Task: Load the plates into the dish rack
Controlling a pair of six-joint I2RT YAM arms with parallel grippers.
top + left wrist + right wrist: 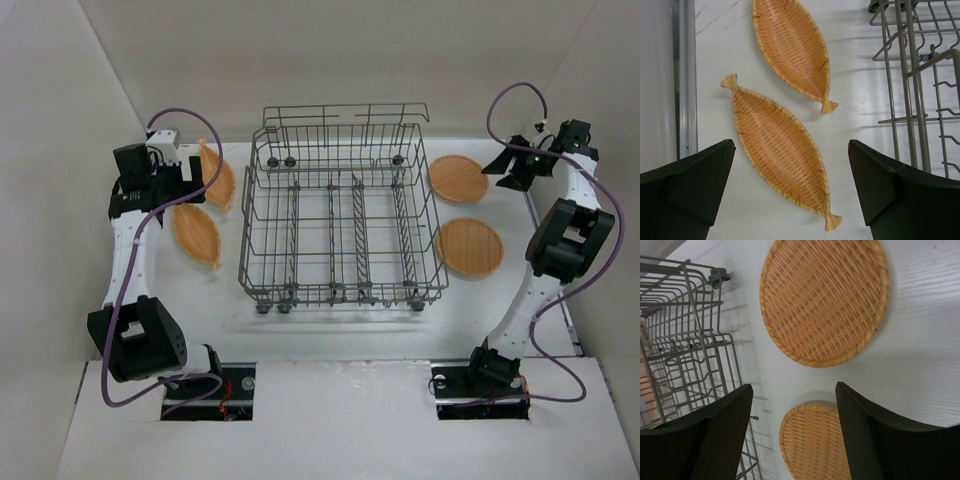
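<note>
The dish rack, a grey wire basket with upright tines, stands mid-table with no plates in it. Two leaf-shaped woven orange plates lie flat to its left, one farther and one nearer. My left gripper hovers over them, open. In the left wrist view the nearer plate lies below the gap between the fingers and the other plate lies beyond. Two round woven plates lie right of the rack. My right gripper hangs above them, open and holding nothing, with one round plate ahead and another below the jaws.
The rack's wire side runs close along the right of the left wrist view, and its corner fills the left of the right wrist view. White walls enclose the table on the left, right and back. A metal rail borders the left edge.
</note>
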